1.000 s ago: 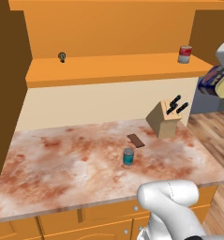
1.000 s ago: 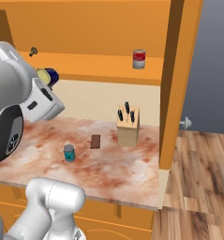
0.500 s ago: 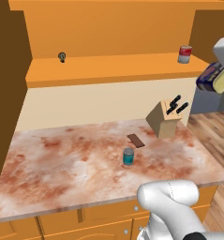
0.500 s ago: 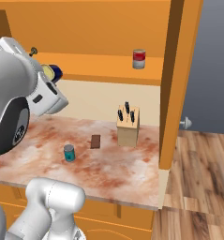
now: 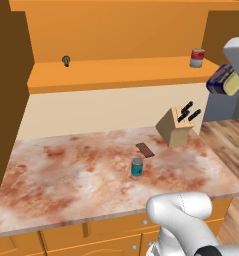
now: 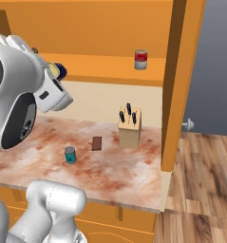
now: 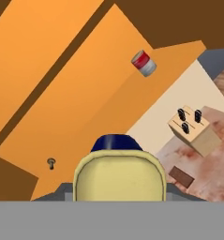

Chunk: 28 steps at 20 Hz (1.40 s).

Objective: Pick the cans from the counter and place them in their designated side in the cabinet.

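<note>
My gripper (image 5: 226,80) is shut on the dark blue can with the yellow label (image 5: 218,83), held on its side in the air to the right of the counter, at about shelf height. The hand view looks over this can (image 7: 117,172) toward the cabinet shelf (image 7: 85,103). In the right base view the can (image 6: 56,70) pokes out from behind the arm. The teal can (image 5: 136,166) stands upright on the marbled counter (image 5: 66,170), in front of a small brown block; the teal can (image 6: 70,154) is far below the hand. The cabinet's long shelf (image 5: 116,72) runs above the counter.
A red-and-grey can (image 5: 196,58) stands at the right end of the shelf. A small dark knob-like item (image 5: 66,61) sits at its left part. A knife block (image 5: 177,127) and a flat brown block (image 5: 145,149) are on the counter. Brown cabinet doors flank the shelf.
The hand has carried the dark blue can slightly up and toward the shelf. The teal can and the other things have not moved.
</note>
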Available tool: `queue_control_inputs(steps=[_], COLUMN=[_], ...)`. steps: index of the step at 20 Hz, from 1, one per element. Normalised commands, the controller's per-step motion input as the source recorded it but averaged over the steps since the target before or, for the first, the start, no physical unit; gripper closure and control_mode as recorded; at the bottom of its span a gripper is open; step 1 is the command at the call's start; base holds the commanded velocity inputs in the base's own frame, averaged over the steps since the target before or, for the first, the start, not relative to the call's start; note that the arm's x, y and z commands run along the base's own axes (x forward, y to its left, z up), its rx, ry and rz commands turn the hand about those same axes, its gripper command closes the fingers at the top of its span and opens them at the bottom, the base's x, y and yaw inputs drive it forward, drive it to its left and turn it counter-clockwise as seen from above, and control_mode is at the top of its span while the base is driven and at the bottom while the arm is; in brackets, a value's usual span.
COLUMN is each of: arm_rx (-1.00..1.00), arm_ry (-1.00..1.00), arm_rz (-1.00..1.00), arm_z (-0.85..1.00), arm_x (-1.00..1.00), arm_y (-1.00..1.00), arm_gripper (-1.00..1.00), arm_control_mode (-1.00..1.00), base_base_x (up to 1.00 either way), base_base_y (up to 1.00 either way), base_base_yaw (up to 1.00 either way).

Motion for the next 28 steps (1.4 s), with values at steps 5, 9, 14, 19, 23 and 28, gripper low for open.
queue_control_inputs(steps=[5, 9, 14, 19, 23, 28], arm_rx=[0.00, 0.00, 0.00, 0.00, 0.00, 0.00], arm_ry=[0.00, 0.00, 0.00, 0.00, 0.01, 0.02], arm_rz=[0.00, -0.01, -0.01, -0.01, -0.02, -0.02], arm_z=[0.00, 0.00, 0.00, 0.00, 0.00, 0.00], arm_x=[0.13, 0.14, 0.17, 0.18, 0.17, 0.19], arm_y=[-0.07, -0.13, -0.13, -0.10, -0.11, -0.09], arm_gripper=[1.00, 1.00, 1.00, 1.00, 1.00, 1.00], arm_control_mode=[-1.00, -1.00, -1.00, -1.00, -1.00, -1.00], base_base_x=[0.00, 0.00, 0.00, 0.00, 0.00, 0.00], base_base_y=[0.00, 0.00, 0.00, 0.00, 0.00, 0.00], base_base_yaw=[0.00, 0.00, 0.00, 0.00, 0.00, 0.00])
